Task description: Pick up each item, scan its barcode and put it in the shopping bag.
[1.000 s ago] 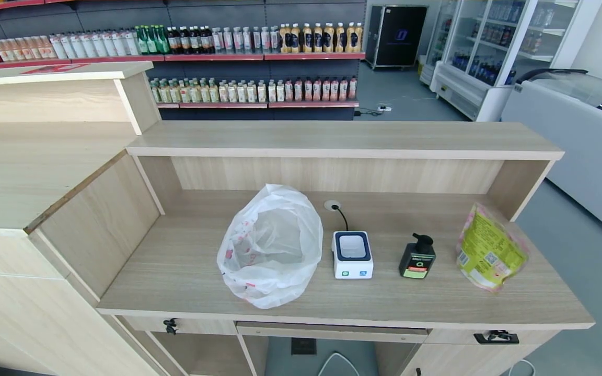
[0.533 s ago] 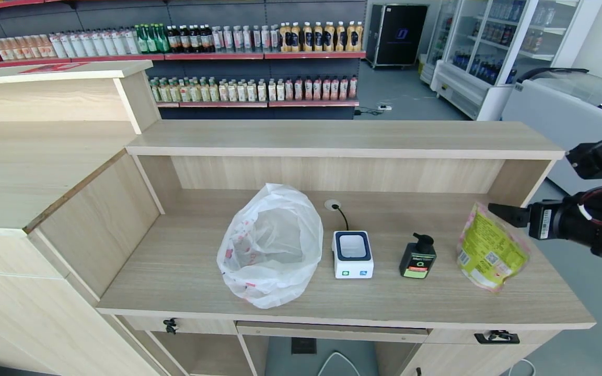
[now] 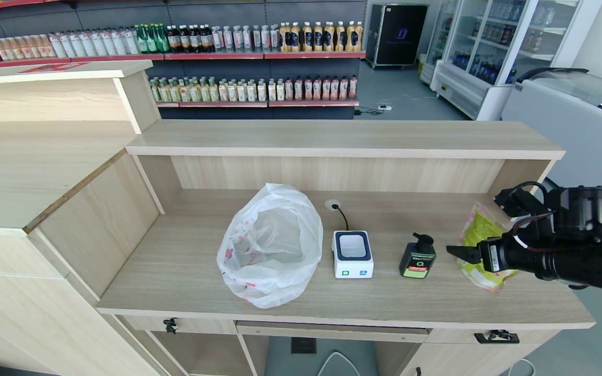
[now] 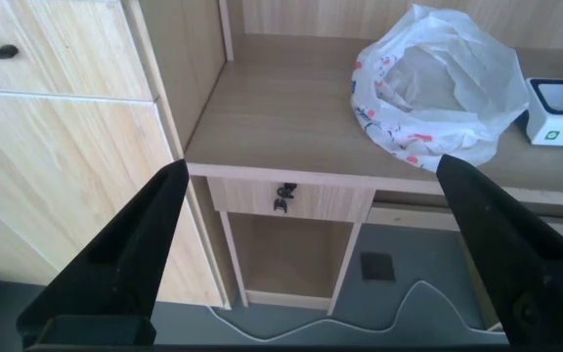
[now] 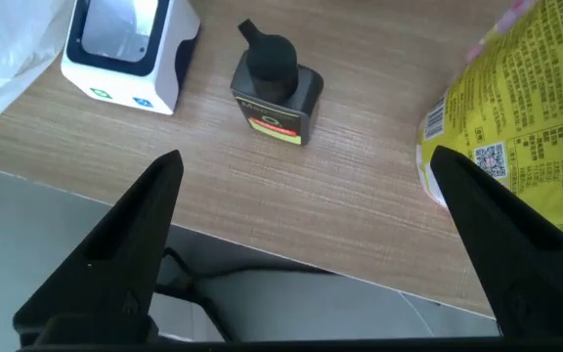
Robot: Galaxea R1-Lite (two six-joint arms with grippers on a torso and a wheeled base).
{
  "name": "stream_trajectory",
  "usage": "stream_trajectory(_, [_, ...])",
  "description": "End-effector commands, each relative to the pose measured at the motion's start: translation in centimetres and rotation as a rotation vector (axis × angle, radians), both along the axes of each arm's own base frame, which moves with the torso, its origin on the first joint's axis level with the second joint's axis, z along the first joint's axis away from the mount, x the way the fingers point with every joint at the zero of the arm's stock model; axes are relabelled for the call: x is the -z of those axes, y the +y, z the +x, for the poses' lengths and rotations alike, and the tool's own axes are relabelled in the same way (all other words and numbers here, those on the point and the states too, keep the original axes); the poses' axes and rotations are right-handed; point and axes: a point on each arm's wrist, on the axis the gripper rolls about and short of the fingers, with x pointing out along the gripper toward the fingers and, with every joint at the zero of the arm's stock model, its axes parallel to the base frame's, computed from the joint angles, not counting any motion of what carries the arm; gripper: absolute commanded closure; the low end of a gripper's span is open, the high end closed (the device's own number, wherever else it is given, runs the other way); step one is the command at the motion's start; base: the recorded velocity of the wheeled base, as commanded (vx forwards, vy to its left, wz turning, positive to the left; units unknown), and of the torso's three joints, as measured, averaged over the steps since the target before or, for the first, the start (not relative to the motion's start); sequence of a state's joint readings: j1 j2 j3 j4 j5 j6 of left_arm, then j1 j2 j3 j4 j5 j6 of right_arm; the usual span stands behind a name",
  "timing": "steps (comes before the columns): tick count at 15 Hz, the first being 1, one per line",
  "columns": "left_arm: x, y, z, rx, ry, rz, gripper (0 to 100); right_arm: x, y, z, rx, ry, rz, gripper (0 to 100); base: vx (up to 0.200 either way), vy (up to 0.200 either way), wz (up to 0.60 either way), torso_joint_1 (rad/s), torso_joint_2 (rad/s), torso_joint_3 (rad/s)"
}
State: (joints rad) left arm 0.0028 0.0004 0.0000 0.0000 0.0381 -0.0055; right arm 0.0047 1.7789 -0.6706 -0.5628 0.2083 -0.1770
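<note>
Counter (image 3: pixel 186 271) carries, from left to right, bag (image 3: pixel 272 245), scanner (image 3: pixel 352 254), pump bottle (image 3: pixel 417 257) and yellow pouch (image 3: pixel 478 227). The right gripper (image 5: pixel 301 254) hovers over the counter's front edge between bottle and pouch, fingers spread wide and empty. The left gripper (image 4: pixel 306 254), likewise spread and empty, hangs in front of the counter's left end, short of the bag.

On the desk (image 3: pixel 175 271), front edge and left end lie bare — open passage. Shopping bag (image 3: pixel 269 245), scanner (image 3: pixel 352 254), pump bottle (image 3: pixel 417 258) and pouch (image 3: pixel 477 225) line the middle, gaps narrow; a ledge (image 3: pixel 343 138) overhangs the back edge.
</note>
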Motion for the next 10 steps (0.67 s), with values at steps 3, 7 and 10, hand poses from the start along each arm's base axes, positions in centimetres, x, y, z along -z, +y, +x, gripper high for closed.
stream_trajectory(3, [0.0,0.0,0.0,-0.001,0.0,-0.001,0,2.1,-0.5,0.2,-0.015,0.064,-0.045,0,0.0,0.0,0.0,0.0,0.0,0.0])
stream_trajectory(7, [0.0,0.0,0.0,-0.001,0.0,-0.001,0,3.5,-2.4,1.3,0.007,0.082,-0.065,0,0.0,0.0,0.0,0.0,0.0,0.0])
stream_trajectory(10, [0.0,0.0,0.0,-0.001,0.0,-0.001,0,4.8,-3.4,2.0,-0.06,0.071,-0.048,0,0.0,0.0,0.0,0.0,0.0,0.0])
